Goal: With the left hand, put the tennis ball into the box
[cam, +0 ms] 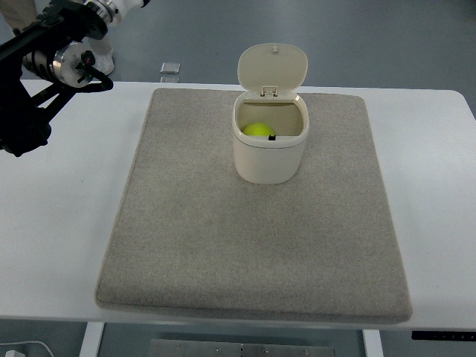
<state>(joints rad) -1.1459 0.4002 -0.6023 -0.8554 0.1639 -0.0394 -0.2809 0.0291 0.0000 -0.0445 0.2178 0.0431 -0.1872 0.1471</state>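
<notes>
Tennis ball down inside the box, bright yellow-green against the cream wall, tucked toward the left side of the opening and sitting low, well below the rim. Box upright on the grey mat, near the middle of the mat's far edge, hinged lid tipped up and back, wide open, nothing blocking the mouth. Small dark catch visible on the inner wall just beside the ball, touching or not, too small to say. Mat laid square on the white table, bare apart from the box. Over to the left hand: out of view past the top edge, off the mat entirely and well apart from the box, arm coming in over the far left edge with its silver wrist joint showing. Hand state: impossible to call from this angle, just the black arm against the table, apart or together not readable. Ball there in the box, though, so nothing of the ball in its grasp. Right hand nowhere in the picture. Judging by the lie of things: the drop done, ball in the box, the core of the task complete. Left to do, at most, clearing the arm fully away from the table; closing the lid not asked for in the task, so likely nothing more there. No sign of a second ball on mat or table. Looks like a finish, or very close to it.
</notes>
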